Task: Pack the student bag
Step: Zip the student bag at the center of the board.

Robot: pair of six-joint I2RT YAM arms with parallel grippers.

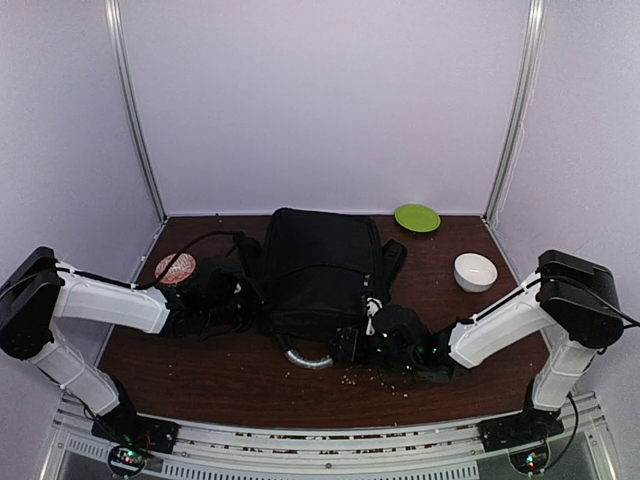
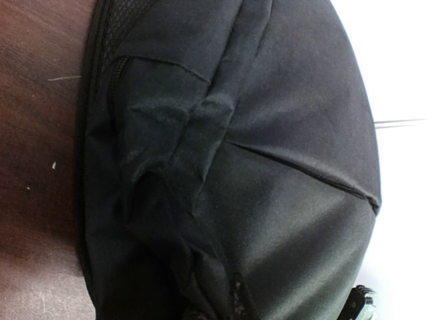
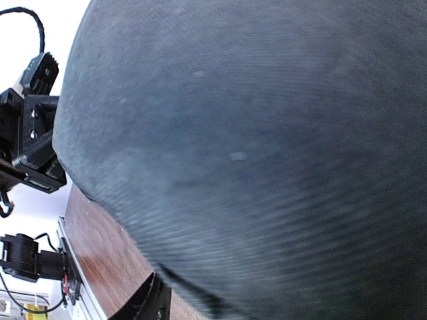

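The student bag (image 1: 318, 268) lies flat in the middle of the table (image 1: 200, 385), with its far end close to the back edge. Its near end stops short of the front edge, leaving a band of bare wood sprinkled with crumbs (image 1: 385, 378). A grey curved loop (image 1: 308, 359) sticks out at the bag's near edge.

To the right there is open wood between the bag and a white bowl (image 1: 475, 271). A green plate (image 1: 417, 217) sits in the back right corner, well apart from the bag. On the left a pink round thing (image 1: 176, 267) lies just beside the left arm, where room is tight.

The left claw (image 1: 240, 295) is against the bag's left side, pressed together. Its own camera shows mostly creased black fabric and a zip line beside a strip of wood. The fingers barely show, dark against the cloth, so I cannot tell whether cloth is pinched between them.

The right claw (image 1: 350, 345) is at the bag's near edge. Its camera is filled almost entirely by black fabric, with one finger showing at the bottom left, and from above it is dark against dark. The claw is partly open.
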